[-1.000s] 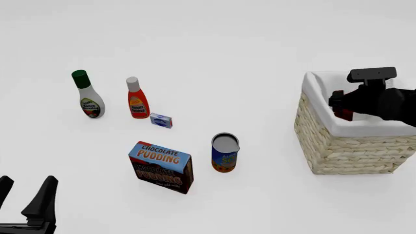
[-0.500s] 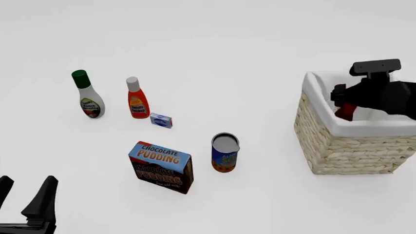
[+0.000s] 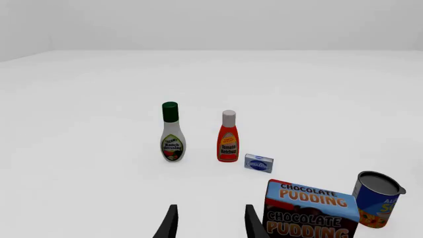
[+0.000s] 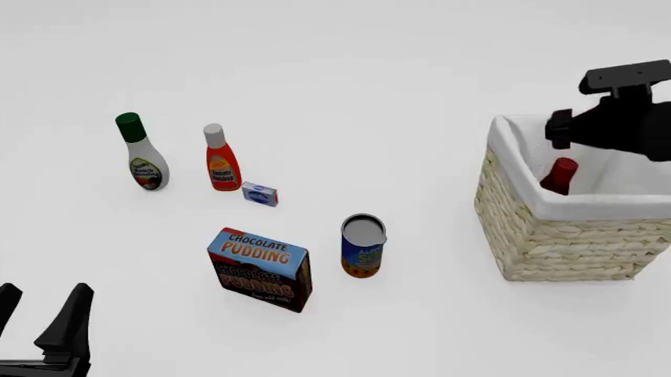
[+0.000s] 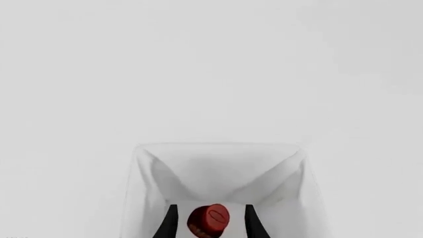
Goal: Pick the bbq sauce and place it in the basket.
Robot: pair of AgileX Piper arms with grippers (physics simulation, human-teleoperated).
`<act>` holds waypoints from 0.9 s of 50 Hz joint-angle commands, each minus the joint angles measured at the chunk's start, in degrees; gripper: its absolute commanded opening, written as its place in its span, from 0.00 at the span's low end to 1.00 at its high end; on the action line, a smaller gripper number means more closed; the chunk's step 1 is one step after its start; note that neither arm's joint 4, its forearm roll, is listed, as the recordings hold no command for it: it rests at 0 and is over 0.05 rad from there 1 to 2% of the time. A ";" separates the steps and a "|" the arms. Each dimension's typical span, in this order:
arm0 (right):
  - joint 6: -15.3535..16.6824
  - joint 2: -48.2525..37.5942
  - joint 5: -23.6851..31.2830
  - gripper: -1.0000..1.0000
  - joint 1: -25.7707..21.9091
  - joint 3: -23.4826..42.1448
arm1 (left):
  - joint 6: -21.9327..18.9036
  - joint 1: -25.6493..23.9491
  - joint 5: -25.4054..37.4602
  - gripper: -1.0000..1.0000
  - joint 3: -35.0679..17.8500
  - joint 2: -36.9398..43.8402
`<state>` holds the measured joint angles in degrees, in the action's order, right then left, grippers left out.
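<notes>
And the bbq sauce point(image 4: 560, 175) is in the basket point(image 4: 555, 236)! Only its red cap and a bit of dark shoulder show above the white lining, leaning a little, just below the right pincer point(image 5: 210, 223). From the right wrist view the two fingers stand apart on either side of the cap point(image 5: 209, 218) with daylight between them and the bottle, so that pincer is spread and grips nothing. In the front view the arm's body hides the fingertips, hanging above the basket's far side.

My read: the drop is done and this is the release-and-retreat step. What the next move calls for is a clean lift straight up and away, keeping the fingers clear of the cap and the cloth rim so nothing gets dragged out or tipped.

Over on the other side, the left pincer point(image 3: 208, 220) sits low over the desk point(image 4: 346, 71), fingers parted, nothing between them. Ahead of it stand the green-capped bottle point(image 3: 172, 132) and the white-capped red bottle point(image 3: 228, 137), with the pudding box point(image 3: 310, 208) close beside it.
</notes>
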<state>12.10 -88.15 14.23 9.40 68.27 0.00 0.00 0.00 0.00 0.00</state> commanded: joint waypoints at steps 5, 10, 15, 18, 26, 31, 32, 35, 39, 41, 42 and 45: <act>1.67 4.56 3.75 1.00 -1.06 2.43 | 0.00 0.00 0.00 1.00 0.00 0.00; 1.81 5.86 4.54 1.00 -1.49 3.41 | 0.00 0.00 0.00 1.00 0.00 0.00; 2.71 7.34 5.23 1.00 -1.98 3.50 | 0.00 0.00 0.00 1.00 0.00 0.00; 3.01 7.55 5.44 1.00 -2.23 3.84 | 0.00 0.00 0.00 1.00 0.00 0.00; 4.09 9.78 6.26 1.00 -3.78 4.55 | 0.00 0.00 0.00 1.00 0.00 0.00; 4.24 11.28 6.25 1.00 -4.46 4.17 | 0.00 0.00 0.00 1.00 0.00 0.00; 4.24 11.28 6.25 1.00 -4.46 4.17 | 0.00 0.00 0.00 1.00 0.00 0.00; 4.19 12.04 6.03 1.00 -4.75 3.95 | 0.00 0.00 0.00 1.00 0.00 0.00; 4.13 14.01 5.89 1.00 -5.15 3.19 | 0.00 0.00 0.00 1.00 0.00 0.00; 4.02 15.02 5.87 1.00 -5.47 2.73 | 0.00 0.00 0.00 1.00 0.00 0.00; 4.02 15.03 5.86 1.00 -5.47 2.72 | 0.00 0.00 0.00 1.00 0.00 0.00; 4.65 15.91 5.66 1.00 -5.53 1.92 | 0.00 0.00 0.00 1.00 0.00 0.00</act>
<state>16.14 -75.27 20.04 4.67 71.44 0.00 0.00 0.00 0.00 0.00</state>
